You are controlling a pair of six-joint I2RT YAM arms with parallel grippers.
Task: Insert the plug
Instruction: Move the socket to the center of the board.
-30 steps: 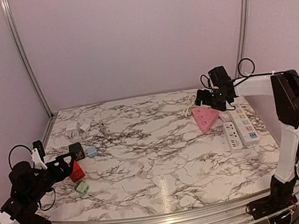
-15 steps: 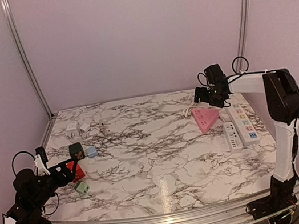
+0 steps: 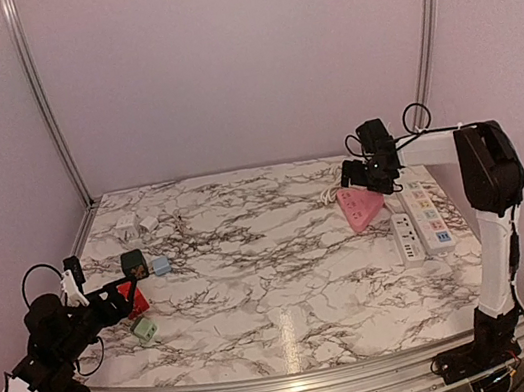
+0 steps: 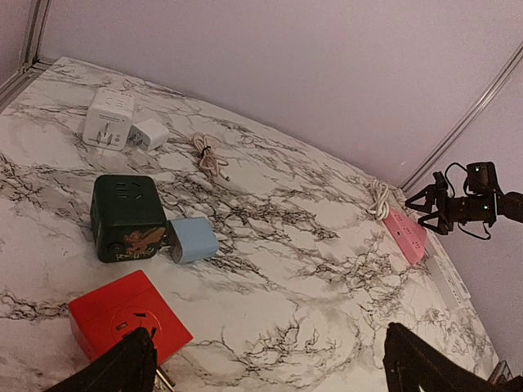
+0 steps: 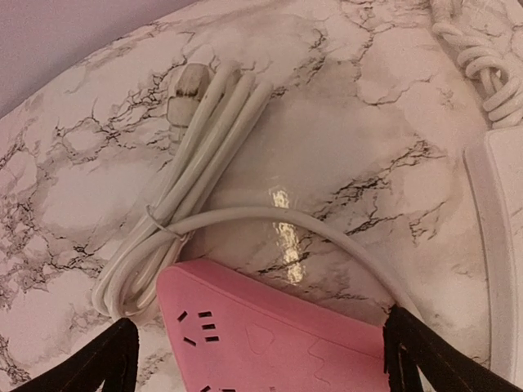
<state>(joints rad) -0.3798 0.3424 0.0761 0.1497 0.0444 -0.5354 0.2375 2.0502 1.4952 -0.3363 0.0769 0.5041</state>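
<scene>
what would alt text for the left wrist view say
The open left gripper hangs over a marble table, with a red cube socket near one finger. Beyond sit a dark green cube socket beside a light blue adapter, two white adapters and, far right, a pink power strip.

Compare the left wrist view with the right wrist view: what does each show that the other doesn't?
Only left wrist: dark green cube socket, red cube socket, light blue adapter, and white adapters. Only right wrist: the strip's slot holes and the tie on the bundled white cord. Both: the pink strip, that cord, the marble table.
</scene>
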